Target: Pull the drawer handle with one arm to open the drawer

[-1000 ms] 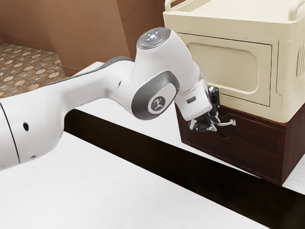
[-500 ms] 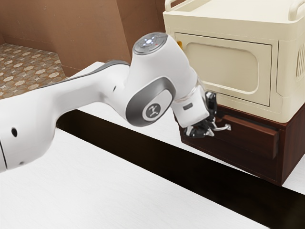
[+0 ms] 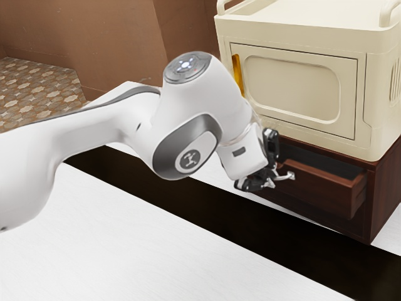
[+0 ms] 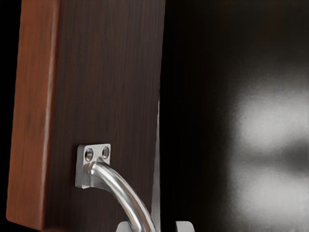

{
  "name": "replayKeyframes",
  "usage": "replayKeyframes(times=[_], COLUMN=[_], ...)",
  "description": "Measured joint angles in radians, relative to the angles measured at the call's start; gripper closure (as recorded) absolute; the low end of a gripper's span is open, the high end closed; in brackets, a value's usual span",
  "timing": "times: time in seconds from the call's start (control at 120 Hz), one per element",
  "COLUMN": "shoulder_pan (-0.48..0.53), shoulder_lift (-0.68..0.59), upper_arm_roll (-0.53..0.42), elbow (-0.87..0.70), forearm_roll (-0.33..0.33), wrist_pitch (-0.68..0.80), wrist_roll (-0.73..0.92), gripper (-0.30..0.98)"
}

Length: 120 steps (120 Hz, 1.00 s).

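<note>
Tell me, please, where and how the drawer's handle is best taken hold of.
I would grip the handle around mid-bar, coming from in front of the drawer, jaws on either side of the metal: the slender, rounded bar arcs outward from its mounting plate, so it should offer a hold clear of the wood.

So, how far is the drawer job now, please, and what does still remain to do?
Already done: the upper drawer stands partly out, its front forward of the brown cabinet, with a dark opening above and behind it. In hand: the end effector is at the metal handle. Left: probably a further pull, if it should open fully; how much travel remains, I cannot tell.
</note>
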Motion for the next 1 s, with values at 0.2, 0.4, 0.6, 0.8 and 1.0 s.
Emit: replayKeyframes(times=[0.2, 0.4, 0.6, 0.8, 1.0], shoulder_pan=[0.000, 0.005, 0.005, 0.002, 0.000], shoulder_lift=[-0.027, -0.065, -0.103, -0.137, -0.168], upper_arm_roll=[0.004, 0.004, 0.003, 0.006, 0.007], elbow=[-0.032, -0.075, -0.114, -0.150, -0.185], forearm_roll=[-0.001, -0.001, -0.003, -0.005, -0.005], wrist_pitch=[0.011, 0.017, 0.022, 0.029, 0.034], wrist_roll=[-0.006, -0.012, -0.018, -0.024, -0.029], gripper=[0.67, 0.67, 0.67, 0.67, 0.67])
